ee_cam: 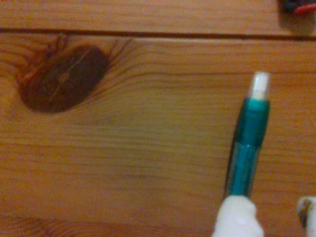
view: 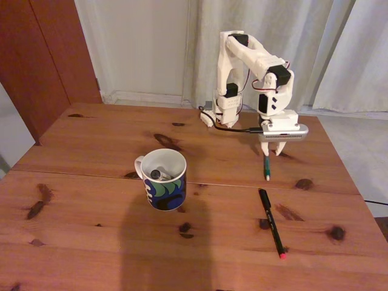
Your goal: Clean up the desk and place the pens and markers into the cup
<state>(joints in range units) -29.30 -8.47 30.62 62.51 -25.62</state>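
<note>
The tool [view: 272, 151] hangs low over the surface [view: 91, 200], its fingers astride the top end of the teal pen [view: 266, 167] — whether they actually pinch it cannot be told. In the wrist view a white fingertip [ee_cam: 237, 217] overlaps the pen's [ee_cam: 247, 148] barrel. Nearer the camera lies the black pen [view: 272, 222] — well to its left stands the cup [view: 163, 179], a marker [view: 159, 174] inside.

Pale curtains [view: 339, 48], brown door [view: 42, 54]

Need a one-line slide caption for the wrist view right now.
Wrist camera close-up: teal pen lying on the wooden desk at the white fingertip, beside a dark knot.
</note>
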